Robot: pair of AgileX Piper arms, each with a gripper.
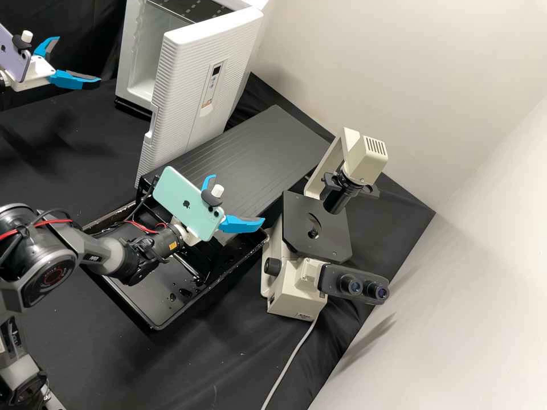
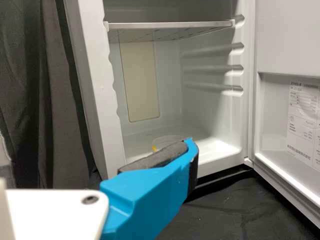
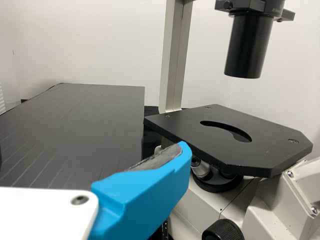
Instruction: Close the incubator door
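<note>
Left first: our left gripper point(image 1: 78, 61) has a purple phone point(image 1: 17, 51) mounted on it, fingers spread wide with nothing between them. It points at the incubator point(image 1: 131, 45), just right of it in the high view, on the black-covered worktop point(image 1: 114, 353). The incubator door point(image 1: 188, 80) stands open, swung out from the body; its ribbed outer face carries a small display point(image 1: 215, 71). In the left wrist view we get the pale interior: a shelf point(image 2: 170, 25) up high, ridged side walls, and a clear round item point(image 2: 170, 140) with a bit of yellow low down. A printed label point(image 2: 302, 125) is on the door's inner face. Next, a black tray point(image 1: 211, 285) with drops of liquid in it, and a ribbed black panel point(image 1: 250, 154) slanting beside the door. Above the tray we have the right gripper point(image 1: 237, 198), green phone point(image 1: 176, 193) mounted on it, fingers also wide and holding nothing, aimed toward the microscope. Rightmost, the cream microscope point(image 1: 293, 290): black stage point(image 1: 302, 216), eyepieces point(image 1: 364, 287), pale cable point(image 1: 293, 356) running off from its base. Pale wall point(image 1: 456, 256) behind.
</note>
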